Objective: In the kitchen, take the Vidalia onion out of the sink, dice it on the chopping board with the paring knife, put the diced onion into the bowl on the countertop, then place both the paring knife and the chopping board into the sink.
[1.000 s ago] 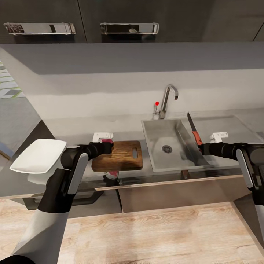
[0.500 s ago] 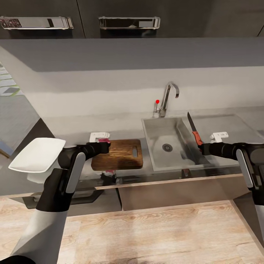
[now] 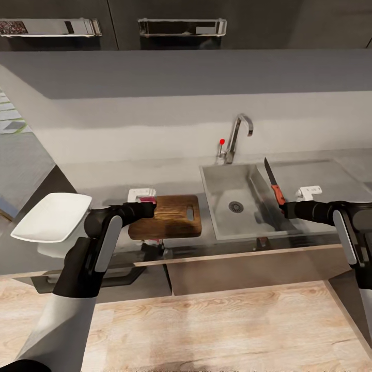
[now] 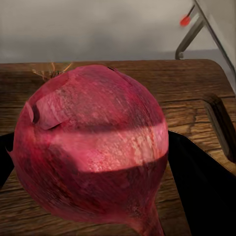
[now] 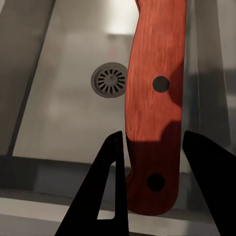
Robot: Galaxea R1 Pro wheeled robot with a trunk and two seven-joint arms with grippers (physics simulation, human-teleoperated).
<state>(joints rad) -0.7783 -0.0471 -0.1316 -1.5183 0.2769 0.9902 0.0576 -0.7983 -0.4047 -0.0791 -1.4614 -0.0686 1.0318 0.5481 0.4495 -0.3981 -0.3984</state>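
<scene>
My left gripper [image 3: 146, 201] is shut on the pinkish-red Vidalia onion [image 3: 148, 198] over the left end of the dark wooden chopping board [image 3: 173, 217]. In the left wrist view the onion [image 4: 93, 147] looms large over the board [image 4: 196, 93], with a dark finger [image 4: 206, 191] beside it. I cannot tell whether it touches the wood. My right gripper [image 3: 283, 207] is shut on the paring knife [image 3: 277, 193], blade pointing up, over the sink [image 3: 222, 178]. The red-orange handle [image 5: 155, 108] sits between the fingers [image 5: 110, 187] above the drain [image 5: 109, 81]. The white bowl [image 3: 49, 217] stands at the left of the countertop [image 3: 103, 178].
A curved chrome tap [image 3: 237, 132] with a red knob [image 3: 222, 141] rises behind the basin, and a flat drainboard [image 3: 320, 173] lies to its right. Dark upper cabinets with metal handles [image 3: 181, 27] hang above. Wooden floor [image 3: 217, 330] lies in front of the counter.
The whole view has shifted slightly, so the camera moved. My left gripper with the onion has sunk a little toward the board's left end. The right gripper and knife have stayed put.
</scene>
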